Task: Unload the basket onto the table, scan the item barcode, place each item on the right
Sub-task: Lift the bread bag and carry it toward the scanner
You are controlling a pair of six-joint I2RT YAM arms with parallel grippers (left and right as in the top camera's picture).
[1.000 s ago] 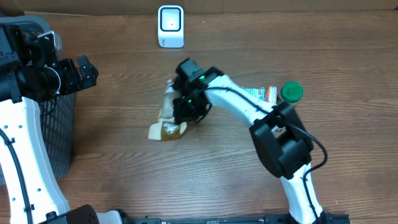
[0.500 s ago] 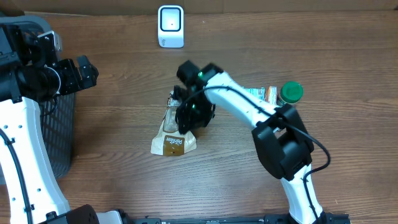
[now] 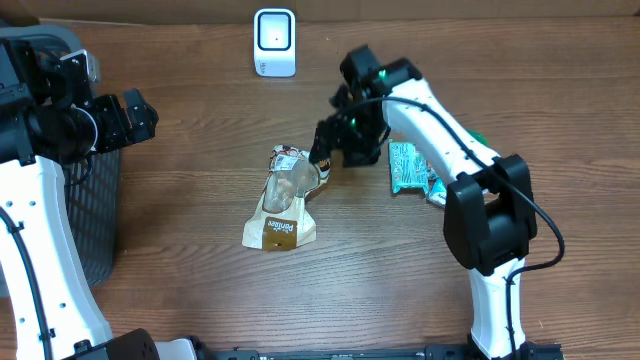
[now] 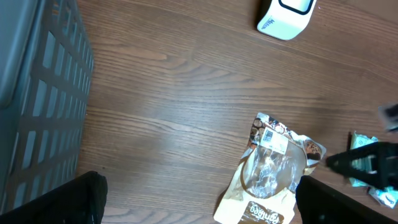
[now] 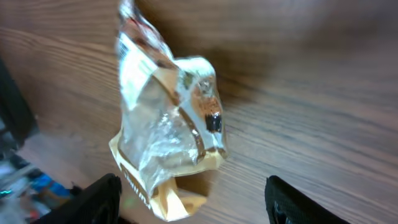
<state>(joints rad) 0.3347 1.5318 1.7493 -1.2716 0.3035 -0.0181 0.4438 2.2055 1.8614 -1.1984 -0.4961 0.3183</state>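
Now a tan-and-clear plastic pouch (image 3: 281, 206) on the brown wood-grain tabletop (image 3: 180, 290), teal printed flat packet (image 3: 406, 167) to its right, white boxy scanner (image 3: 274, 42) beyond.

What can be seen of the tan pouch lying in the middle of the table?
The tan pouch is soft and crinkled, with a clear window in its middle, a white label near its narrow top end and printed lettering on its wide bottom end. It lies on the wooden table. The open right gripper is beside its top corner; whether they touch cannot be told.
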